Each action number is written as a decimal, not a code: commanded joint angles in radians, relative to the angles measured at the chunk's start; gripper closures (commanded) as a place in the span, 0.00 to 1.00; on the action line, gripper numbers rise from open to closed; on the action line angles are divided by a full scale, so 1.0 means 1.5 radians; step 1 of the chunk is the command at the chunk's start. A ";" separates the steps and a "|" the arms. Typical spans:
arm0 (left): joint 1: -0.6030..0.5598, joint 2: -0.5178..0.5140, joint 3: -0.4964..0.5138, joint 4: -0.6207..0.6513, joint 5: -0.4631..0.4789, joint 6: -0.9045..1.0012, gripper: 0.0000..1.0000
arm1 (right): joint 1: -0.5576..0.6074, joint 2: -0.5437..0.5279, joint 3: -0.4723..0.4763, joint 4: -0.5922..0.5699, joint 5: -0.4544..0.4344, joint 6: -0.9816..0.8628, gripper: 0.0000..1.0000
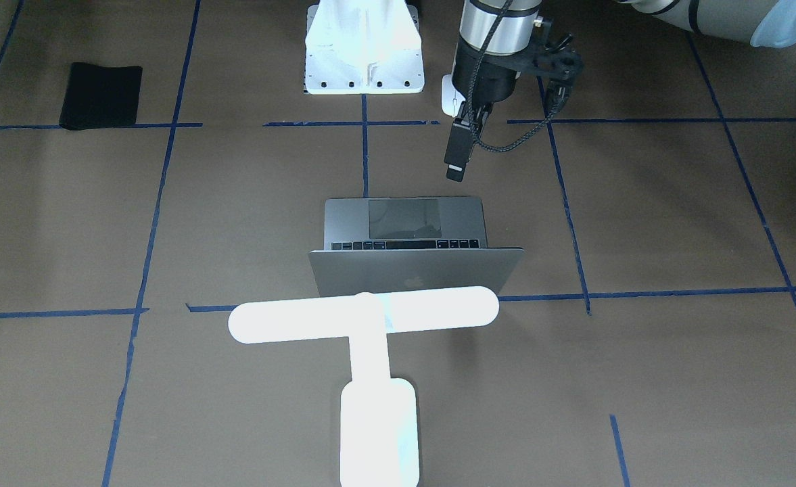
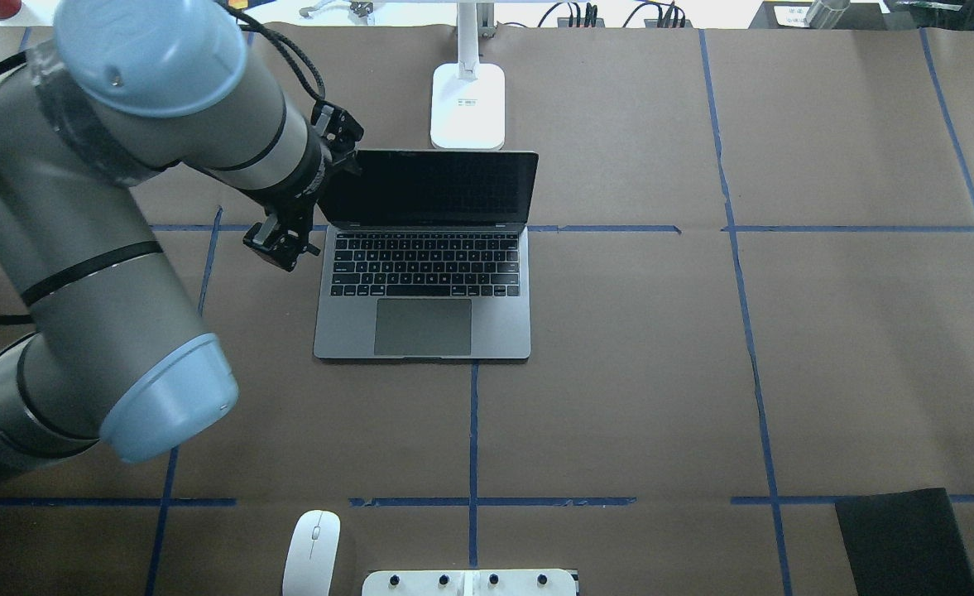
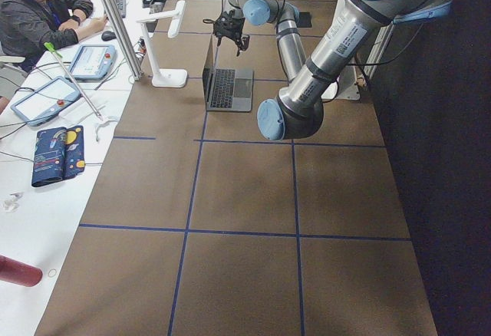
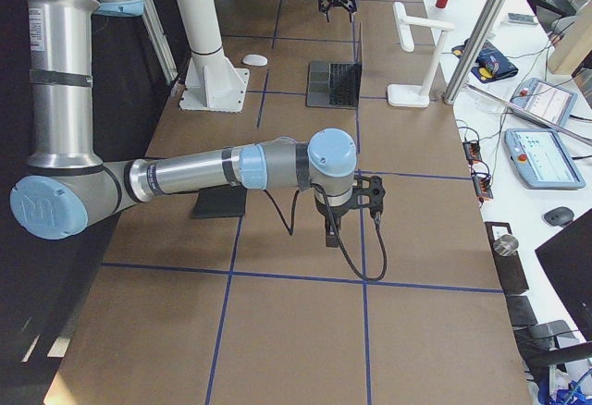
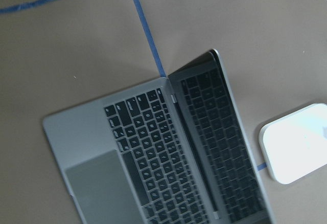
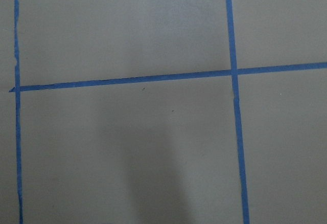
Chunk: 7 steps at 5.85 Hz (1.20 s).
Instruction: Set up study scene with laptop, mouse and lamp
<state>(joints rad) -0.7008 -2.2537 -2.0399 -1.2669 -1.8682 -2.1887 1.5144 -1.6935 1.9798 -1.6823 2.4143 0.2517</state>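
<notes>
The silver-grey laptop (image 2: 424, 323) stands open at the table's middle, screen dark and facing the robot; it also shows in the front view (image 1: 404, 220) and the left wrist view (image 5: 97, 147). The white lamp (image 1: 364, 321) stands just behind the lid, with its base (image 2: 467, 103) on the far side. The white mouse (image 2: 311, 542) lies near the robot's base, left of the pedestal. My left gripper (image 2: 275, 248) hovers empty beside the laptop's left edge, near the hinge, and looks open. My right gripper (image 4: 331, 236) hangs well above bare paper far to the right. I cannot tell whether it is open or shut.
A black flexible mat (image 2: 900, 538) lies at the near right corner. The white bolted pedestal plate (image 2: 470, 582) sits at the near edge. Blue tape lines cross the brown paper. An operator's bench with tablets (image 3: 46, 98) runs beyond the lamp.
</notes>
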 commanded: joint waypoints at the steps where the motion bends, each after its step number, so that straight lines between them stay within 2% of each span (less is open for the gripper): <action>1: 0.004 0.039 -0.040 0.001 -0.001 0.075 0.00 | -0.094 -0.061 0.058 0.092 -0.029 0.149 0.00; 2: 0.009 0.052 -0.045 0.000 -0.002 0.093 0.00 | -0.183 -0.131 0.056 0.280 -0.081 0.291 0.00; 3: 0.015 0.080 -0.075 0.000 -0.002 0.126 0.00 | -0.243 -0.167 0.054 0.378 -0.091 0.384 0.00; 4: 0.031 0.108 -0.097 0.000 -0.008 0.157 0.00 | -0.279 -0.196 0.056 0.404 -0.092 0.394 0.00; 5: 0.044 0.109 -0.098 -0.001 -0.008 0.158 0.00 | -0.331 -0.216 0.057 0.437 -0.092 0.440 0.00; 6: 0.055 0.109 -0.100 -0.001 -0.008 0.157 0.00 | -0.394 -0.228 0.057 0.475 -0.112 0.517 0.00; 7: 0.075 0.110 -0.104 -0.002 -0.007 0.162 0.00 | -0.466 -0.236 0.057 0.479 -0.136 0.557 0.00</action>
<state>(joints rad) -0.6138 -2.0912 -2.1910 -1.2690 -1.8800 -1.9509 0.9151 -2.0325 2.0645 -0.9849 2.2415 1.0156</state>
